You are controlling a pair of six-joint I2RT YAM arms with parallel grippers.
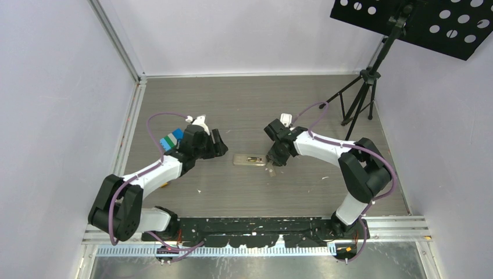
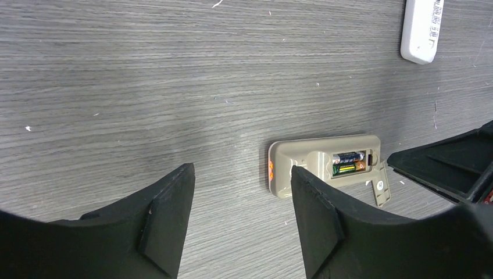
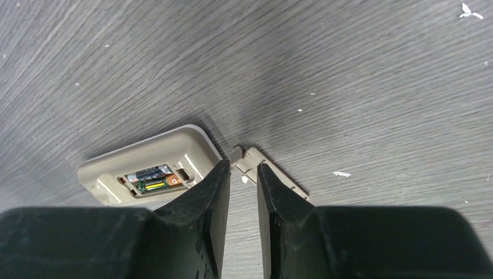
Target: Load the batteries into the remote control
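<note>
The remote control (image 1: 249, 160) lies back up on the table between both arms, pale beige-white. Its open recess holds two batteries (image 2: 347, 163) side by side, one dark blue, one green with a copper end. They also show in the right wrist view (image 3: 152, 177), inside the remote (image 3: 145, 157). A loose grey-tan flat bar (image 3: 279, 174) lies at the remote's right end; the left wrist view shows it too (image 2: 381, 186). My left gripper (image 2: 241, 171) is wide open and empty, left of the remote (image 2: 302, 160). My right gripper (image 3: 243, 167) is narrowly open and empty, its tips over the bar's end.
A white oblong object (image 2: 420, 29) lies farther off on the table. A blue and green block (image 1: 171, 139) sits behind my left arm. A black tripod (image 1: 360, 96) with a perforated panel stands at the back right. Walls enclose the table.
</note>
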